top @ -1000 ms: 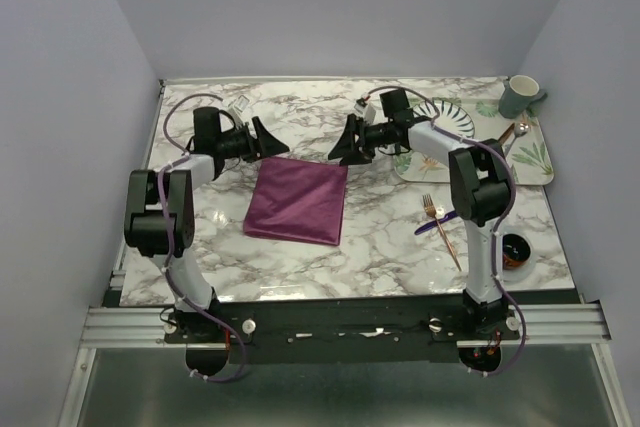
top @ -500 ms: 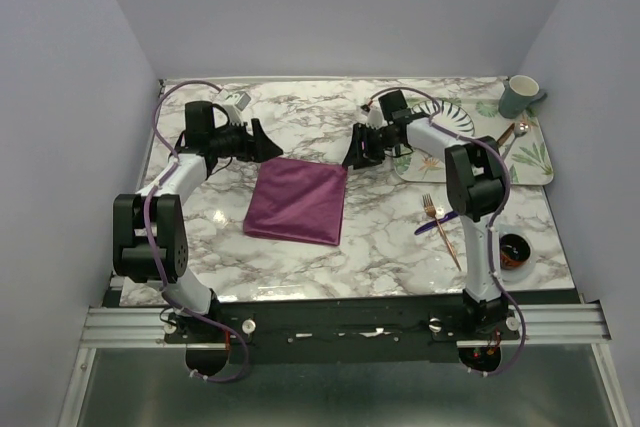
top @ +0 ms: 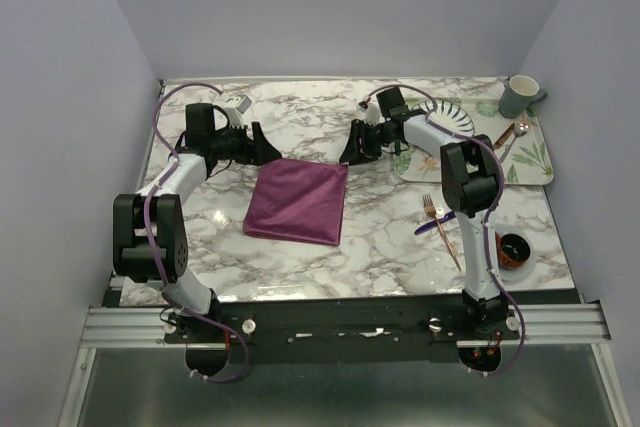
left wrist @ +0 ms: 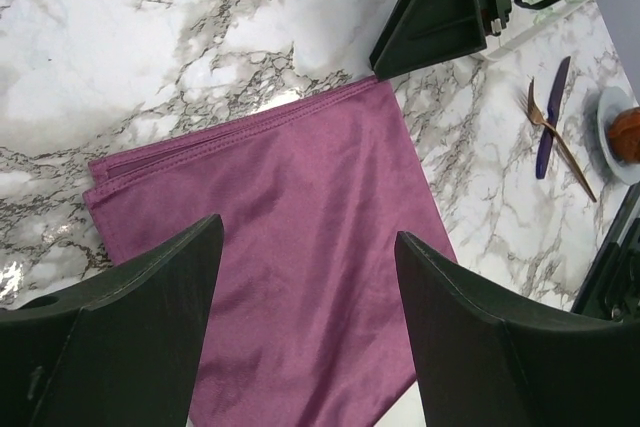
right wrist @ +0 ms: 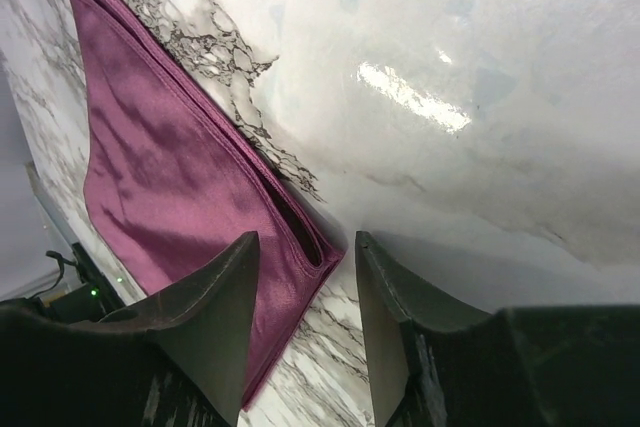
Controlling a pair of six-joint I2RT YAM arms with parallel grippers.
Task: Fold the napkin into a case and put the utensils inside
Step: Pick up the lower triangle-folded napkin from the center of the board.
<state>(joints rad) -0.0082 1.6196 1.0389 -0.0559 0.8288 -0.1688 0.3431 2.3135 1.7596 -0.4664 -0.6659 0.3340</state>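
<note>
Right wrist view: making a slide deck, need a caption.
Right gripper, jaws apart, framing a corner of the folded plum napkin on the marble table.

1. The surface (top: 390,247) in front of me was glossy white marble pattern, veined all over in grey and brown.
2. Three plain walls boxed it in: a back wall (top: 330,7), a left wall (top: 60,97) and a right wall (top: 600,27), all a pale lavender-grey.
3. The light was soft and even, and the shadows on the surface were faint.
4. From my right wrist I saw a bright reflection (right wrist: 410,97) lying on the polished top.
5. Along the near edge ran a ribbed aluminium rail (top: 120,325), and below it lay a dull grey metal sheet (top: 340,392).
</note>
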